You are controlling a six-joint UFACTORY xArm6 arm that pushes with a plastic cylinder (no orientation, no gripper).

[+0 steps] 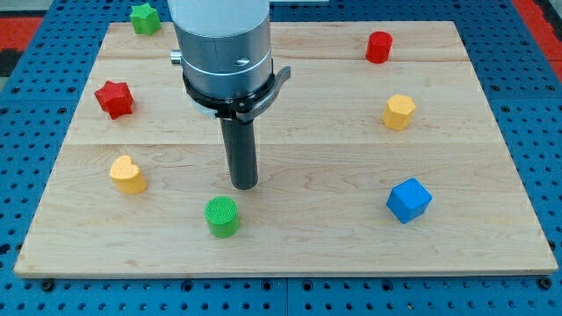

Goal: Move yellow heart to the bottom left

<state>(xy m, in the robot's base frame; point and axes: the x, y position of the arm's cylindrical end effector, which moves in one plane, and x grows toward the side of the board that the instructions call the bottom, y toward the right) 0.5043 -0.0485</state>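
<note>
The yellow heart [128, 175] lies on the wooden board [290, 237] at the view's left, below the middle. My tip [245, 185] stands right of the heart, well apart from it, and just above and right of the green cylinder [222, 216]. The rod hangs from the grey arm body at the view's top.
A red star [114, 98] lies above the heart. A green star [145, 17] sits at the top left corner. A red cylinder [378, 46] and a yellow hexagon [399, 111] lie at the right. A blue cube [409, 199] lies at the lower right.
</note>
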